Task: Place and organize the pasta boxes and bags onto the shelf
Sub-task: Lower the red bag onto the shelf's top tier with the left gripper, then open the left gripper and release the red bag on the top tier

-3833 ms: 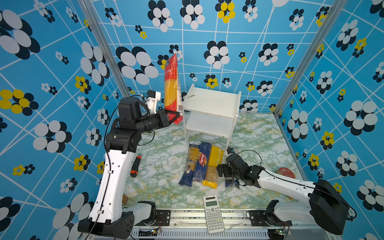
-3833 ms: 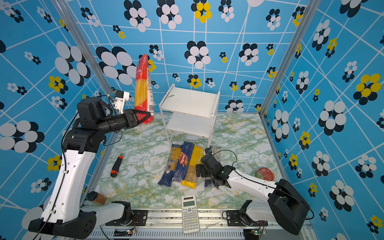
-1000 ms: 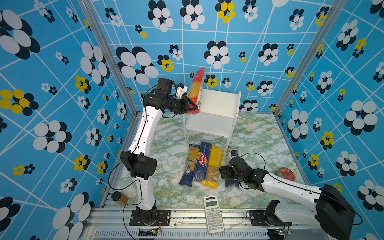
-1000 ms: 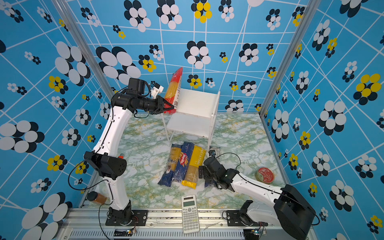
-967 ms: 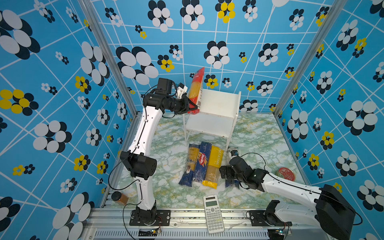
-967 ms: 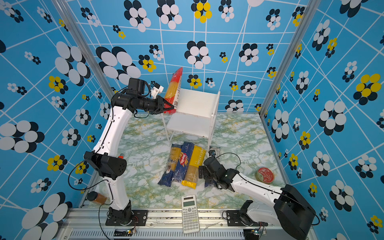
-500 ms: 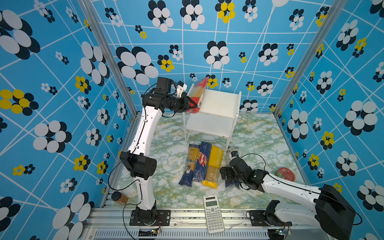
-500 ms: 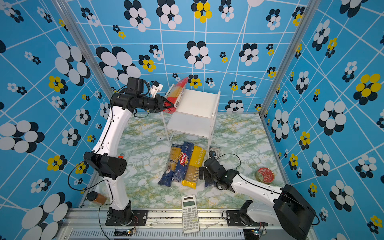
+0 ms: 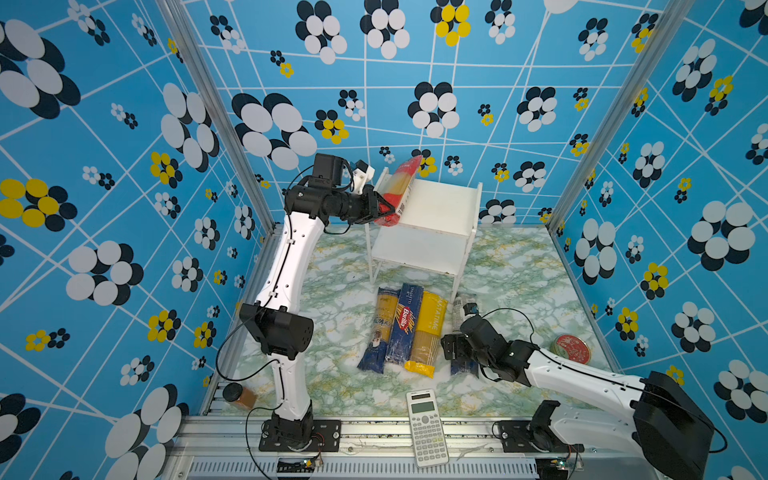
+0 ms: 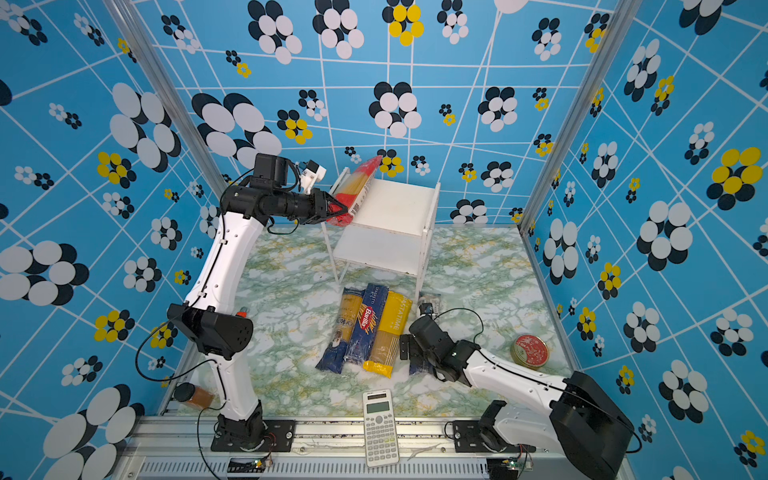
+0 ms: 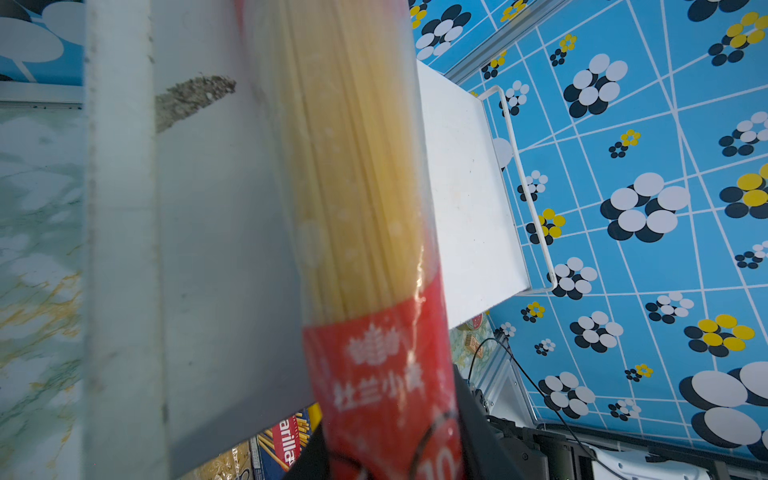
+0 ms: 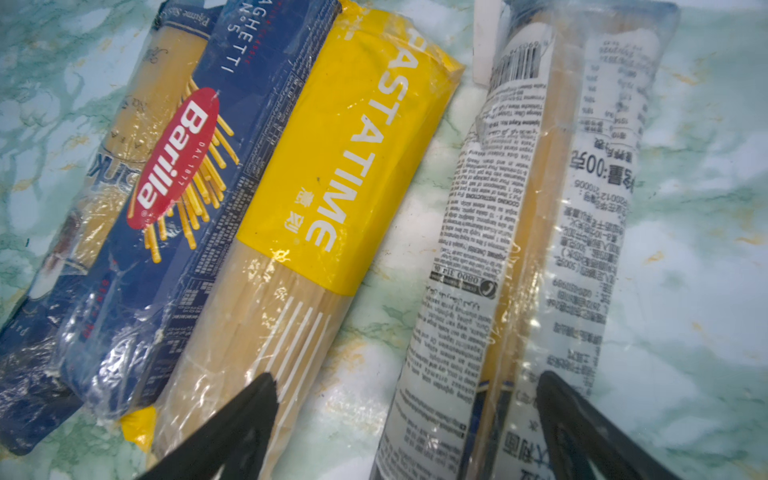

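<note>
My left gripper [image 9: 384, 210] [image 10: 338, 210] [image 11: 390, 449] is shut on the red end of a red-ended clear spaghetti bag [image 9: 401, 183] [image 10: 357, 183] [image 11: 365, 208]. The bag slants up along the left edge of the white shelf's top board [image 9: 440, 203] [image 10: 395, 203] [image 11: 469, 187]. On the table in front of the shelf a navy-ended clear bag [image 9: 380, 332] [image 12: 124, 124], the Barilla box [image 9: 405, 328] [image 12: 187, 166] and the yellow bag [image 9: 428, 332] [image 12: 332, 166] lie side by side. My right gripper [image 9: 451, 349] [image 12: 407, 386] hangs open low over another clear bag [image 12: 540, 249].
A white calculator [image 9: 426, 428] lies at the front edge. A round red tin [image 9: 571, 349] sits at the right. A brown jar with a black lid [image 9: 239, 395] stands at the front left. Both shelf boards are bare. Patterned blue walls close in on three sides.
The red-ended bag has tipped from nearly upright to a lower slant over the shelf's top left edge. The left gripper has moved to the shelf corner. The right gripper has hardly moved.
</note>
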You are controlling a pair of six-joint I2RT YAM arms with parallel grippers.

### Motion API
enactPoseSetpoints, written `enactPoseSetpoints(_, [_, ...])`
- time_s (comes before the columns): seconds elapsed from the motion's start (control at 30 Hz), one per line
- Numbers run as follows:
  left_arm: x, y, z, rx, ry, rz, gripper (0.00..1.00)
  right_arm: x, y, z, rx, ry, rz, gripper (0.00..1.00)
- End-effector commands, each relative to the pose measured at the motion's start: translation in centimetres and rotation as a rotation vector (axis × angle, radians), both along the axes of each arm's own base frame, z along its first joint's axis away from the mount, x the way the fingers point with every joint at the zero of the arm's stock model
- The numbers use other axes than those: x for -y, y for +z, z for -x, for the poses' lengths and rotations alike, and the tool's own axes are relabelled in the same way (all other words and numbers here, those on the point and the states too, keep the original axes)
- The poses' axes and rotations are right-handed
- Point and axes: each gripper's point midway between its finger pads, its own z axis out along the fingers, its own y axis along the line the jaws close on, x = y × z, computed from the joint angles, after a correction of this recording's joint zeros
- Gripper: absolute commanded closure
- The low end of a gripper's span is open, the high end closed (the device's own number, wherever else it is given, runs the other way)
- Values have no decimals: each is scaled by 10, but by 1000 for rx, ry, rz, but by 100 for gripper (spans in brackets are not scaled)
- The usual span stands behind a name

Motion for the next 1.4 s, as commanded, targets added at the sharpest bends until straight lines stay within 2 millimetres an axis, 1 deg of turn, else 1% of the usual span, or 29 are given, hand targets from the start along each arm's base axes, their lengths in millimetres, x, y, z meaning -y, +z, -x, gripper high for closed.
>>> enactPoseSetpoints(0.0, [6,21,1,115,-27,4,67,8,-2,4,8,-15,21,1])
enactPoseSetpoints(0.13, [2,7,3,118,11,-84,67,11,-2,5,8,-19,24,1])
enactPoseSetpoints(0.23, [-5,-2,0,118,54,-135,66,12,-1,6,6,-21,33,1])
enactPoseSetpoints(0.33, [-14,-4,-2,136,110,-177,61,15,-1,8,4,-24,40,1])
enactPoseSetpoints(0.4, [-20,-5,-3,145,142,-202,59,18,4,9,7,-28,41,1])
enactPoseSetpoints(0.47, [-25,-14,-7,139,167,-233,58,19,10,10,12,-30,30,1])
enactPoseSetpoints(0.5, [-29,-6,-3,159,186,-239,54,20,15,11,15,-34,21,1])
enactPoseSetpoints(0.6, [-33,-8,-4,165,204,-250,47,26,27,13,24,-61,15,1])
enactPoseSetpoints(0.63, [-33,-7,-4,172,206,-249,9,28,31,14,31,-63,11,1])
enactPoseSetpoints(0.67, [-33,-8,-4,173,209,-250,1,30,33,15,35,-67,9,1])
enactPoseSetpoints(0.77, [-34,-6,-3,179,213,-245,1,36,36,17,54,-77,7,1])
enactPoseSetpoints(0.9, [-34,3,2,198,216,-234,1,41,38,20,72,-86,-6,1])
enactPoseSetpoints(1.2, [-42,27,13,260,242,-226,1,38,38,21,60,-70,-12,1])
enactPoseSetpoints(1.27, [-40,30,16,268,232,-210,1,38,36,21,55,-69,-7,1])
enactPoseSetpoints(1.37, [-32,35,20,271,194,-162,1,36,35,20,51,-65,-5,1])
